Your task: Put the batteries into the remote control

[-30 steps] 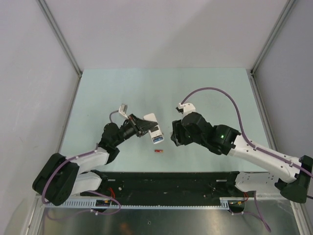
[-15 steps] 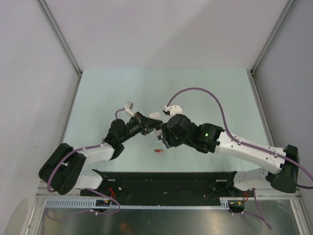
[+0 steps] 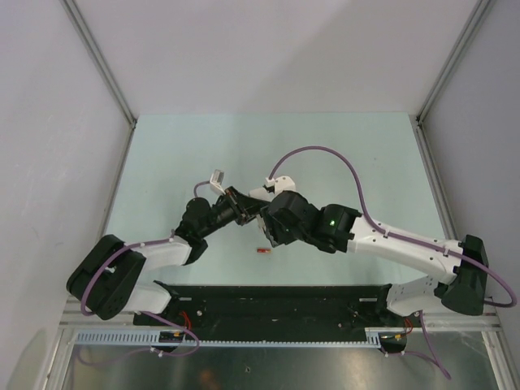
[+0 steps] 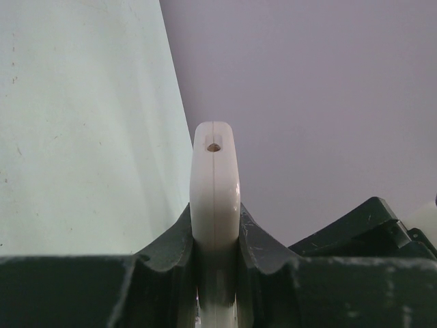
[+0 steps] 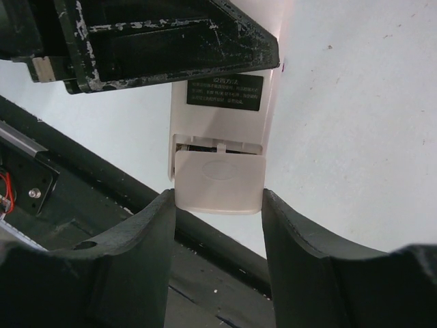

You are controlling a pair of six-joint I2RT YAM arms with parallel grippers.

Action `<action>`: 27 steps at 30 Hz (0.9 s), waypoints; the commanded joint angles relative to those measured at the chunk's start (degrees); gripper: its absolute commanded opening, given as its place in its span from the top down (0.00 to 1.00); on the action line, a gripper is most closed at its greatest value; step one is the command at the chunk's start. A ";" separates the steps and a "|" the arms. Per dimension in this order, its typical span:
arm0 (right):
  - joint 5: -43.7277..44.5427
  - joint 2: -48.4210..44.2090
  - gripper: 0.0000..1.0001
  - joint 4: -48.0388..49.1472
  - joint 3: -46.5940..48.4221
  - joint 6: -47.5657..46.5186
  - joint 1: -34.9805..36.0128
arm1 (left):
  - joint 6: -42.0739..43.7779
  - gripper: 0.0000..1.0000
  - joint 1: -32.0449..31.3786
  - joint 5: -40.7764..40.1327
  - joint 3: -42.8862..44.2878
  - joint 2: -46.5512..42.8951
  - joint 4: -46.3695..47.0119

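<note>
While the left gripper (image 4: 215,229) clamps the remote control (image 4: 215,171) edge-on between narrow fingers and holds it above the table (image 3: 349,154), the step in hand looks like closing the battery bay with its cover. From the right wrist view the remote's plain white back faces the camera, with a dark label (image 5: 225,91) near the left gripper's hold and the battery cover (image 5: 218,179) below it, at the free end. A thin dark slit shows along the cover's upper edge, so it may be slightly ajar, though it sits over the bay. The right gripper (image 5: 218,205) has its fingers parted to about the remote's width, one on each side of the cover end and close against its edges; they appear to clamp it. A red battery (image 3: 262,252) lies on the table just in front of the two grippers; the other batteries are not visible. The next move likely calls for the right fingers to press the cover into place on the remote while the left grip resists the push, since a skewed push could twist the remote in its hold.
</note>
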 commanded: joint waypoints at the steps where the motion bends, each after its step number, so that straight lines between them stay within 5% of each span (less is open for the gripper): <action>1: 1.84 0.81 0.64 0.59 2.60 -0.50 0.40 | -1.13 1.00 -0.47 0.55 2.74 -0.39 3.40; 27: 3.51 2.31 0.64 -0.02 4.18 -1.81 0.58 | -1.40 1.00 -1.35 0.64 3.00 0.84 3.58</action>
